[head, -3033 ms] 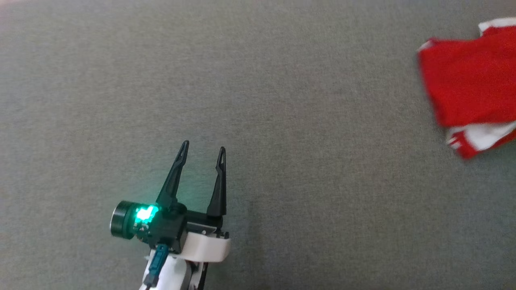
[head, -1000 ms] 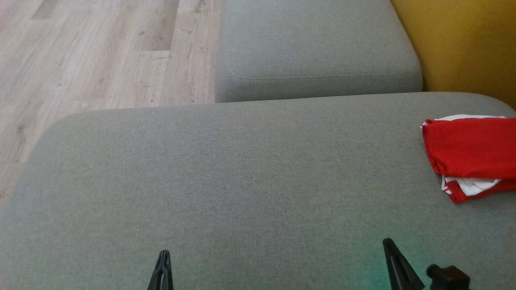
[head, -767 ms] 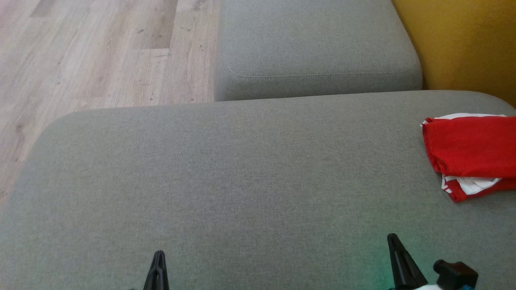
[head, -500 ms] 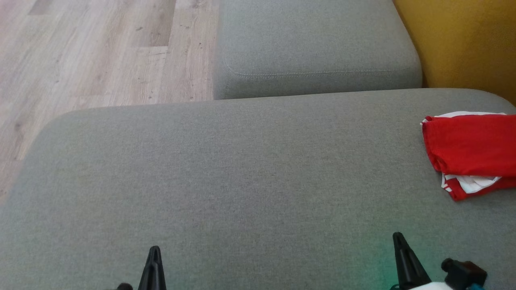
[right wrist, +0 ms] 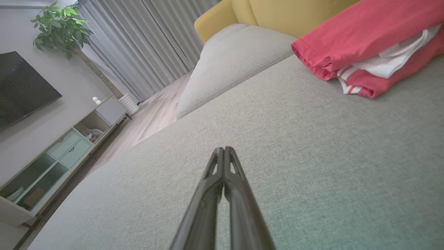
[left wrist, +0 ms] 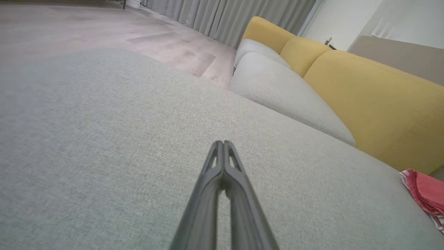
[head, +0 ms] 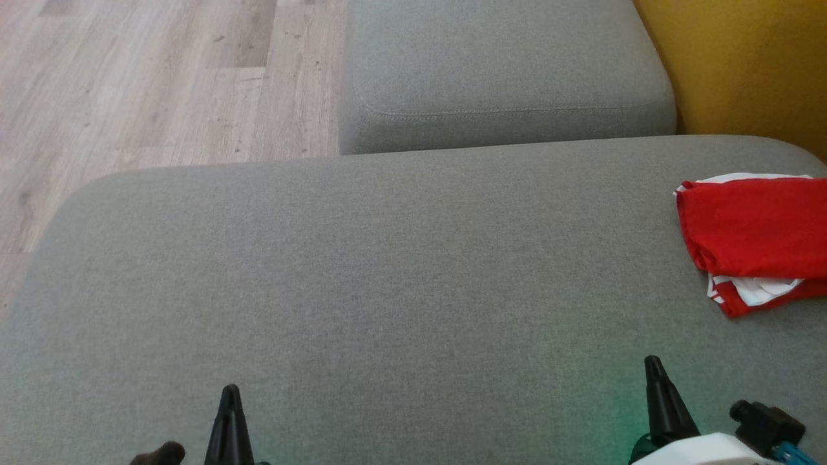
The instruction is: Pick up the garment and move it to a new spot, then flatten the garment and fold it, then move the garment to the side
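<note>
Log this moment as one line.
garment: folded, lying at right edge of sofa seat | left gripper: shut, empty | right gripper: shut, empty

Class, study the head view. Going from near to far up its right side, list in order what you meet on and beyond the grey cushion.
right hand → red garment → yellow backrest

No readable text, labels, brands, numbers or signs anywhere.
</note>
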Robot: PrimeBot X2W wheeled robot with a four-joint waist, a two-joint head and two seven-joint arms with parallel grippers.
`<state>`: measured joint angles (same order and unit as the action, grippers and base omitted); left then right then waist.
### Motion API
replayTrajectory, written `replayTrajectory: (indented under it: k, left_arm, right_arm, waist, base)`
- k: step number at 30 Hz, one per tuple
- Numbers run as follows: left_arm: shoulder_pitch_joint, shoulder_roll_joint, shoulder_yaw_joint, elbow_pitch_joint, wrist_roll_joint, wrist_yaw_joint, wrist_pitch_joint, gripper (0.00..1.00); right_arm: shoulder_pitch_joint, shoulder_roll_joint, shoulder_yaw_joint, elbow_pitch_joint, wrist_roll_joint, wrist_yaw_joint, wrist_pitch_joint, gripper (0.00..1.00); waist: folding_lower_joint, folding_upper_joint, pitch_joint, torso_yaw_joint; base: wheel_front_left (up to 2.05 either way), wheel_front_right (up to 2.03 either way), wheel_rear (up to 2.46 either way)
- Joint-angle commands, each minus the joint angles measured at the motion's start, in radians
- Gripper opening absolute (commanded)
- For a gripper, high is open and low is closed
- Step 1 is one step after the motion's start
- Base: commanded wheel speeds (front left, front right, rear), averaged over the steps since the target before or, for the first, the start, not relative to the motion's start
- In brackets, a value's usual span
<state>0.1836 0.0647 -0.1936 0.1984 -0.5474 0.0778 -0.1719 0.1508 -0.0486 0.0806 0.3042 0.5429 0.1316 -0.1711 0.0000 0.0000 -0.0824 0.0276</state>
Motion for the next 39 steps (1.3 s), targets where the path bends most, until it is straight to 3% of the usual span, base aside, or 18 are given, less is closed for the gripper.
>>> replayTrajectory:
  k: [1, 39]
  left_arm:
    - [-0.052, 0.012, 0.022, -0.024, -0.035, -0.011, 0.006, 0.00]
    - [-0.150, 0.019, 0.117, 0.003, -0.488, -0.094, 0.103, 0.00]
  right_arm:
    - [-0.055, -0.018, -0.004, -0.035, 0.038, 0.000, 0.009, 0.00]
    - [-0.139, -0.025, -0.065, -0.047, 0.487, -0.001, 0.109, 0.00]
  waist:
    - [0.0000, 0.0000, 0.002, -0.001]
    - [0.0000, 0.0000, 0.037, -0.012]
  base:
    - [0.00, 0.00, 0.00]
    - [0.00, 0.00, 0.00]
